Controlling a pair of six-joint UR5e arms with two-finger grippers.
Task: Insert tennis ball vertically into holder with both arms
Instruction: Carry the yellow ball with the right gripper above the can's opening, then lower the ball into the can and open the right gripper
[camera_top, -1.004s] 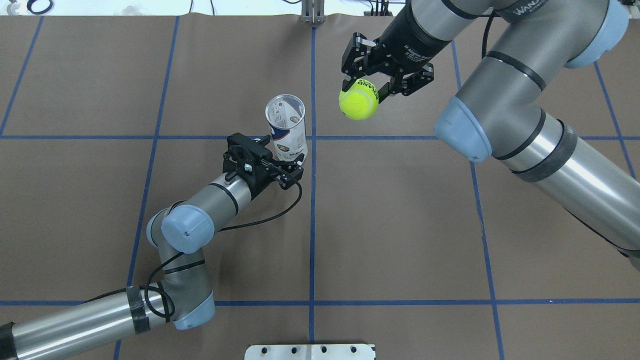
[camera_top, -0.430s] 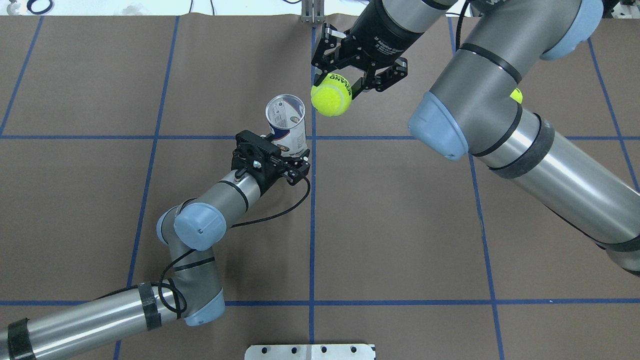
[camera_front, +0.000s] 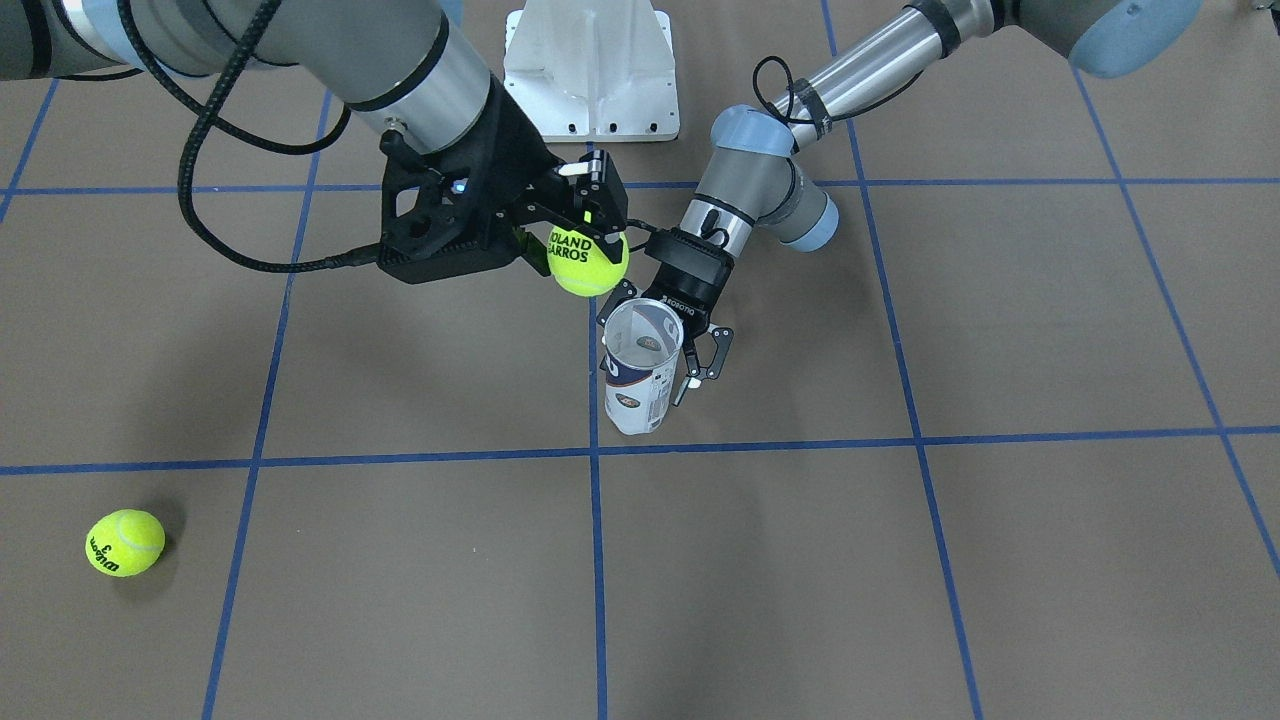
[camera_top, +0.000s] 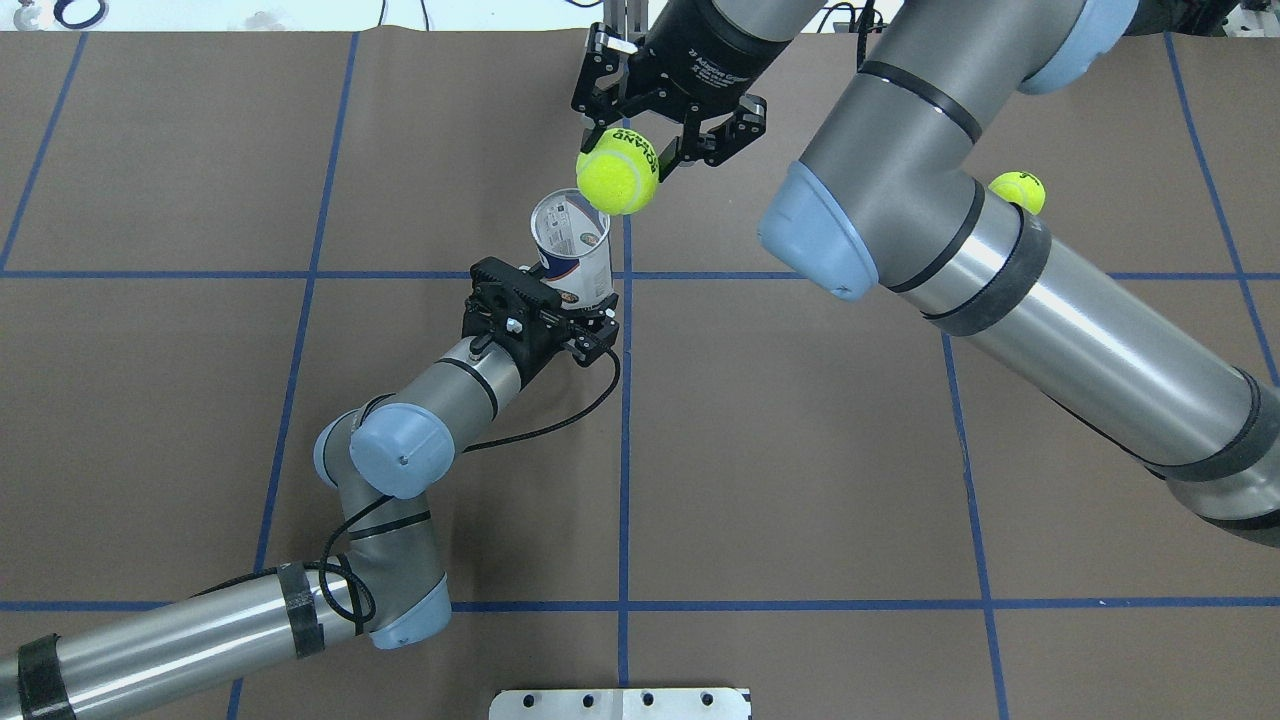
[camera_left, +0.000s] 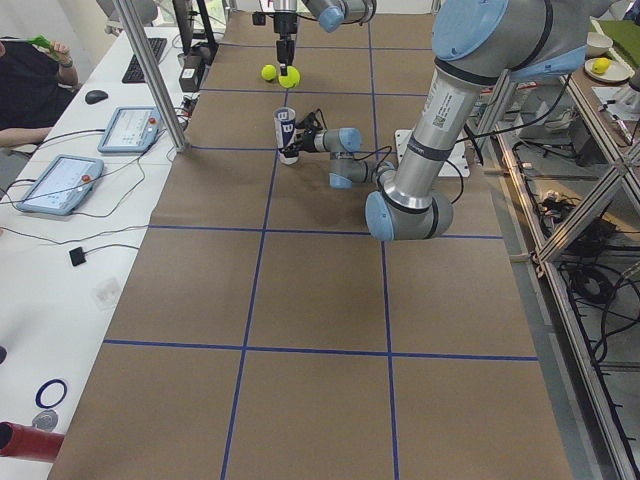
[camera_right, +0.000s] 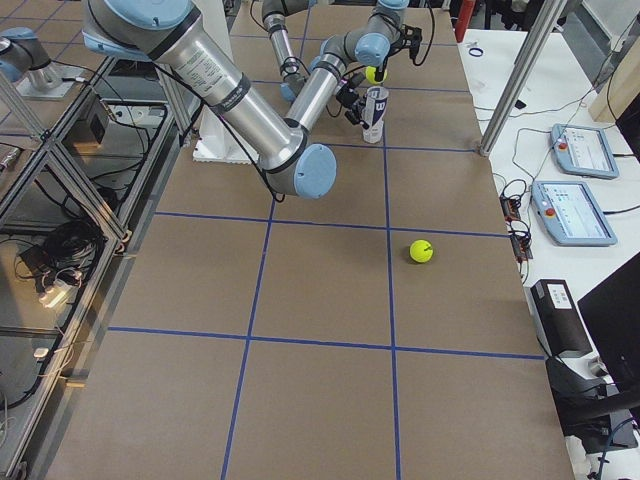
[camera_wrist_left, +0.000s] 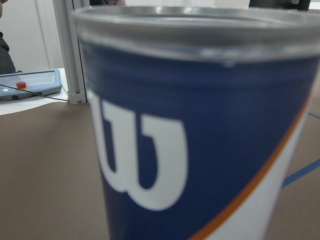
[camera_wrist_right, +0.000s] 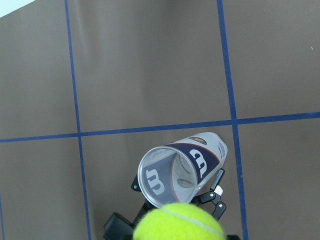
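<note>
One brown gridded table (camera_left: 320, 400) beside white bench (camera_left: 30, 300)

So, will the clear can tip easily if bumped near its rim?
Probably: the can stands tall on a narrow base. It looks empty and thin-walled, so likely light; the left pincer around it should steady it.

The overhead camera sits behind the robot, looking forward and down on the brown paper-covered bench (camera_top: 800, 450). The front-facing one looks steeply down from across it, a white metal pedestal base (camera_front: 590, 70) at its top edge. Both share the clear plastic tennis-ball can (camera_top: 573, 250). The side cameras stand at opposite bench ends, looking along it. The left wrist camera is level and so near that the can's label fills it. The right wrist camera looks down into the can's mouth, a yellow-green felt tennis ball (camera_wrist_right: 178, 222) at its lower edge.
</note>
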